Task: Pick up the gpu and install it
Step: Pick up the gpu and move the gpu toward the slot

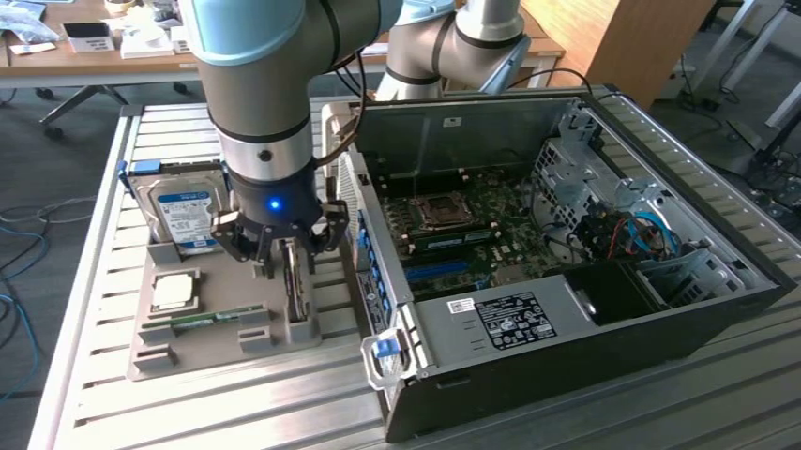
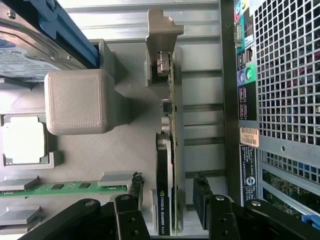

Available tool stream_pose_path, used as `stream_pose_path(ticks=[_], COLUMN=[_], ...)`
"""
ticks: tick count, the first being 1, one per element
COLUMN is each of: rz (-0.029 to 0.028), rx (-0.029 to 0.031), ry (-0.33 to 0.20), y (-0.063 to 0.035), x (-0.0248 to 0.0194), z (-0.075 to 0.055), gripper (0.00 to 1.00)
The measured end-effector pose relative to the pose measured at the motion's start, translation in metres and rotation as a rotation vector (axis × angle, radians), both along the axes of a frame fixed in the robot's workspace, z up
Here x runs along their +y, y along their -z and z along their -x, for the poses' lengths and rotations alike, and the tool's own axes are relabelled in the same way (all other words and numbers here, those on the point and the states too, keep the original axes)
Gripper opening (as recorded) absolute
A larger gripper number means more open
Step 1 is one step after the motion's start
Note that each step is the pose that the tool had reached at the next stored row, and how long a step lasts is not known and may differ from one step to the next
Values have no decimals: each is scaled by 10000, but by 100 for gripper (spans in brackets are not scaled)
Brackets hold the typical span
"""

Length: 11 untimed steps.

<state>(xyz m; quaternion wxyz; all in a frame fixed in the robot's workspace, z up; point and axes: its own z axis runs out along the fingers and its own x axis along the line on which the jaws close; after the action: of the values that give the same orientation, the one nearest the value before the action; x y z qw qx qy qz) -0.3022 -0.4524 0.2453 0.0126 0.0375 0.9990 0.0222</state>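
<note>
Closest to the lens, the gripper [image 2: 167, 192] has its fingers [image 2: 136, 192] spread wide, one either side of the gpu [image 2: 164, 202], with a gap showing on both sides, so it grips nothing! One gpu, standing on edge along the gray tray's [image 1: 188, 354] edge beside the one open computer case [image 1: 538, 375]. Also on that tray are one hard drive [image 1: 182, 211], one processor [image 1: 175, 291] and one memory stick [image 1: 206, 319]. Slatted metal table [image 1: 250, 408] underneath, wooden desks [image 1: 100, 61] behind, cables [image 1: 25, 220] on the floor.

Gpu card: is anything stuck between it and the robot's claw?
No, nothing visible. The open gripper hangs right over the gpu, straddling the card, which stands on edge in its grey holder.
</note>
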Motion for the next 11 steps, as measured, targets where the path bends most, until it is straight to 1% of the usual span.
stream_pose_path(ticks=[3,9,11], rz=[1,0,-1], rx=[2,2,0], ry=[-1,-2,0], y=[7,29,41], x=[19,92,107], z=[2,2,2], gripper=[53,53,53])
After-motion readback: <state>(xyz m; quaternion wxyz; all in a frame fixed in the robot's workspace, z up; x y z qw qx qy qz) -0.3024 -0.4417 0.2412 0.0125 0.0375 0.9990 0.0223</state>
